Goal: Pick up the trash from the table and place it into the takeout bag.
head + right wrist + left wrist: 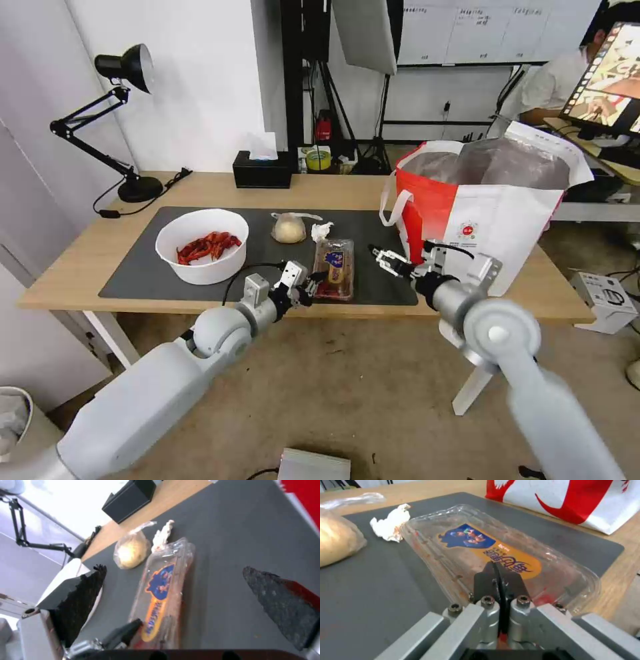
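The clear hinged food box [335,261] with an orange-and-blue label lies near the front of the dark mat [140,273]. My left gripper [313,283] is shut, its tips [496,567] resting on the box's [480,545] near end. My right gripper [381,257] hangs open just right of the box [163,580], its fingers [283,605] wide apart. Behind the box lie the crumpled tissue [321,231] and the knotted bag of beige lump [289,229]. On the left stands the white bowl [200,270] of crayfish shells. The takeout bag [480,220] stands open at the table's [87,267] right end.
A black tissue box [262,170] sits at the table's back edge, and a black desk lamp [127,120] with its cord stands at the back left. A small white box [603,300] lies on the floor to the right.
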